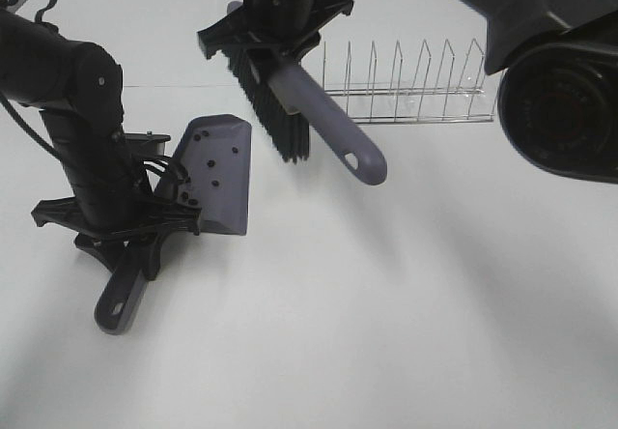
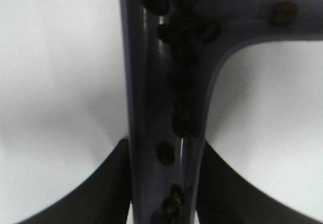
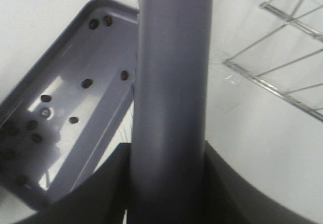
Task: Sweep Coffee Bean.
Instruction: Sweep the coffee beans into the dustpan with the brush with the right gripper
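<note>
My left gripper (image 1: 135,231) is shut on the handle of the grey-purple dustpan (image 1: 227,197), which is tilted with its mouth raised. Several coffee beans (image 1: 206,139) lie inside the pan. In the left wrist view more beans (image 2: 176,118) sit in the channel of the dustpan handle (image 2: 139,82) between my fingers (image 2: 103,193). My right gripper (image 1: 275,38) is shut on the brush (image 1: 328,120) and holds it in the air just right of the pan, black bristles (image 1: 275,110) facing it. The right wrist view shows the brush handle (image 3: 171,82), the dustpan (image 3: 101,12) and the beans (image 3: 87,83).
A wire dish rack (image 1: 406,91) stands at the back right behind the brush; it also shows in the right wrist view (image 3: 282,57). The white table (image 1: 386,303) carries everything. A large dark camera housing (image 1: 560,110) fills the upper right corner.
</note>
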Tool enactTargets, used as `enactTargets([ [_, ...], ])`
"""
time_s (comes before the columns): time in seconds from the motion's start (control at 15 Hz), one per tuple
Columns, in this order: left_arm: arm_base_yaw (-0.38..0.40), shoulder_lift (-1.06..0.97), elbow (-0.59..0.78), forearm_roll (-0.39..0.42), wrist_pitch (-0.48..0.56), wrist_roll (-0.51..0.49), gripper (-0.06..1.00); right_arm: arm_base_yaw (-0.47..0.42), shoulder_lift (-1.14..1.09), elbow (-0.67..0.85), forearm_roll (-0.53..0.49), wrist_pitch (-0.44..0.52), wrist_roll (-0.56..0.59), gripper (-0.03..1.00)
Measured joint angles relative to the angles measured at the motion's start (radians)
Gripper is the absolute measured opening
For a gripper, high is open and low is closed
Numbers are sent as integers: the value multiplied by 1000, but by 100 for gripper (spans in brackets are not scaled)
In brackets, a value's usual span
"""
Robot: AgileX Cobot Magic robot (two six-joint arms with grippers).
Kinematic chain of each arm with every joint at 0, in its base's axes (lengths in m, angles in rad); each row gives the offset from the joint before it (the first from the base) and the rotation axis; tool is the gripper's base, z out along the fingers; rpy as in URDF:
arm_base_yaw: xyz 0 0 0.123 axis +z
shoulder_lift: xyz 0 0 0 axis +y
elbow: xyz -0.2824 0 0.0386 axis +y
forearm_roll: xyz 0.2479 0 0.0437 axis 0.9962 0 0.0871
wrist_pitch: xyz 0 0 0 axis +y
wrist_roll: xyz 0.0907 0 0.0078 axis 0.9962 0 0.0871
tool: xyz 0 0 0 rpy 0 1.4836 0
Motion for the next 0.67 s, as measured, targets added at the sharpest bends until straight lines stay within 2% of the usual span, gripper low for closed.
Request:
enactTargets([
  [0.33, 0, 0, 0, 0, 0, 0, 32, -107, -23, 34, -17, -1, -30, 28],
  [0.67, 0, 0, 0, 0, 0, 0, 32, -145, -92, 323, -27, -5, -22, 28],
])
